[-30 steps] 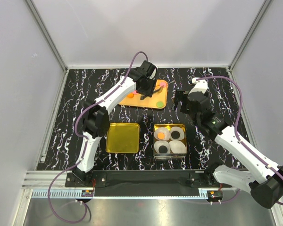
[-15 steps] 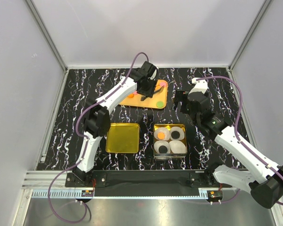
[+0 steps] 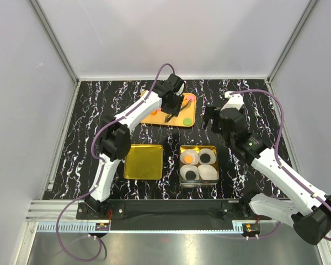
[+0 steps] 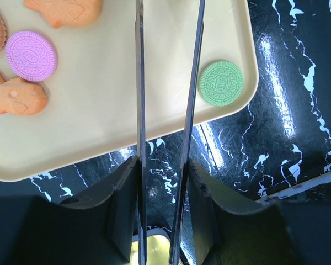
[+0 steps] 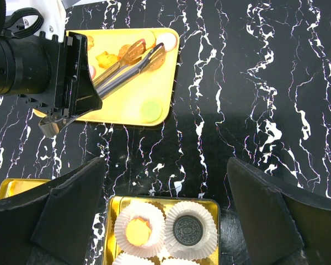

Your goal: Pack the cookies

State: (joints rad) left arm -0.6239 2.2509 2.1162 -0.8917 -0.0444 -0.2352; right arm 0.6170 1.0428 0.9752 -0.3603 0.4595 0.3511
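left pincer [image 4: 162, 179] clenched on tongs [image 4: 139, 83] (blades apart); green cookie [image 4: 221, 83] lies just right of them.

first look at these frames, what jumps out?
The left gripper clamps long metal tongs over the yellow tray at the table's far middle, prongs apart, a green cookie just beside one prong. Nearer the bases sits the gold tin of white paper cups, three holding cookies, its lid lying to its left. The right gripper hangs open to the right of the tray.
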